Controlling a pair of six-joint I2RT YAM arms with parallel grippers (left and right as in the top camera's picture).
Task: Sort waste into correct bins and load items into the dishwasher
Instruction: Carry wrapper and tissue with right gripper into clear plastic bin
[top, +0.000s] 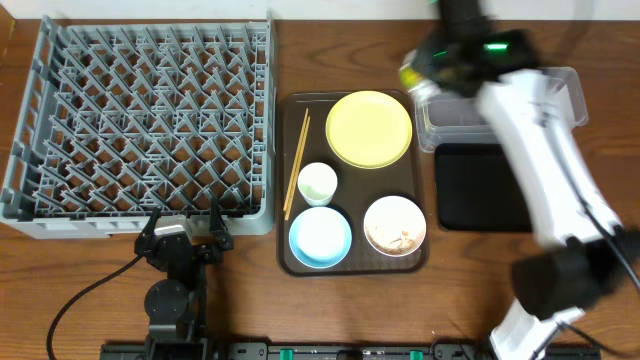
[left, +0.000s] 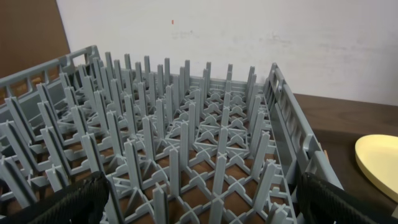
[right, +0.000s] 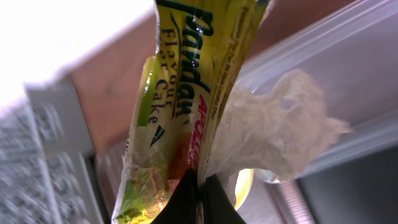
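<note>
Here, foil wrapper (right: 186, 93) gripped over clear tub (top: 575, 95)

The yellow-green foil wrapper is pinched in the right claw (right: 198, 186) above one end of the clear tub, with crumpled white paper (right: 280, 130) beside it. The left claw (left: 205, 202) is held wide apart by the dish rack (left: 292, 137).

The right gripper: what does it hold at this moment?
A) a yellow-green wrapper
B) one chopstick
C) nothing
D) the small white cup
A: in the right wrist view the right gripper is pinched shut on the lower end of the yellow-green wrapper, while the chopsticks and the cup are on the brown tray.
</note>
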